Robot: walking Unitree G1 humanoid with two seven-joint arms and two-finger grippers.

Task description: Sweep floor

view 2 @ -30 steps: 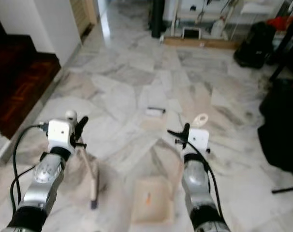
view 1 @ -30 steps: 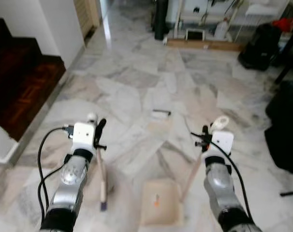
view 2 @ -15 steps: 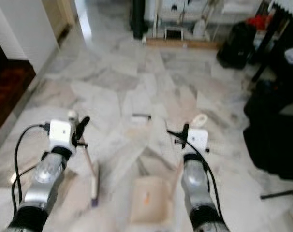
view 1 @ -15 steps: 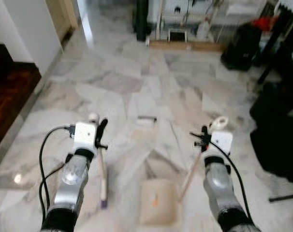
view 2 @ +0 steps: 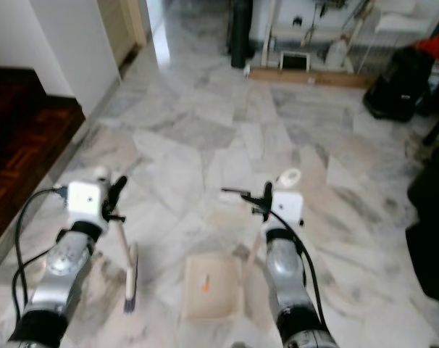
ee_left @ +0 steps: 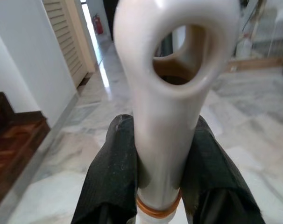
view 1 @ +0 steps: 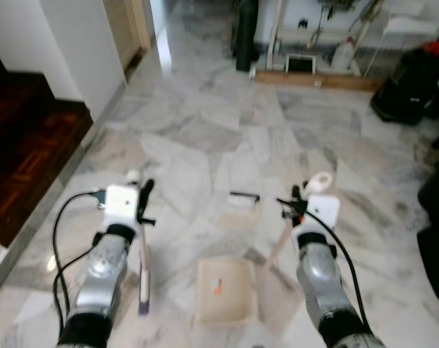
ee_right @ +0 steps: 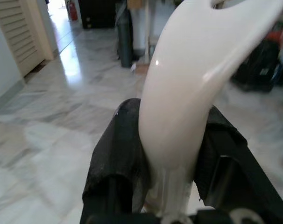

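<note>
step: approaching debris (view 1: pixel 244 196) | left gripper (ee_left: pixel 162 158) clamps broom (view 1: pixel 143 272) | right gripper (ee_right: pixel 172 154) clamps dustpan (view 1: pixel 223 291) | next: walk closer, lower both

The small dark-and-white scrap (view 1: pixel 244 198) on the pale marble floor (view 1: pixel 205 138) is too small to identify. The orange mark (view 1: pixel 217 286) inside the beige dustpan (view 1: pixel 223 292) is blurred.
</note>
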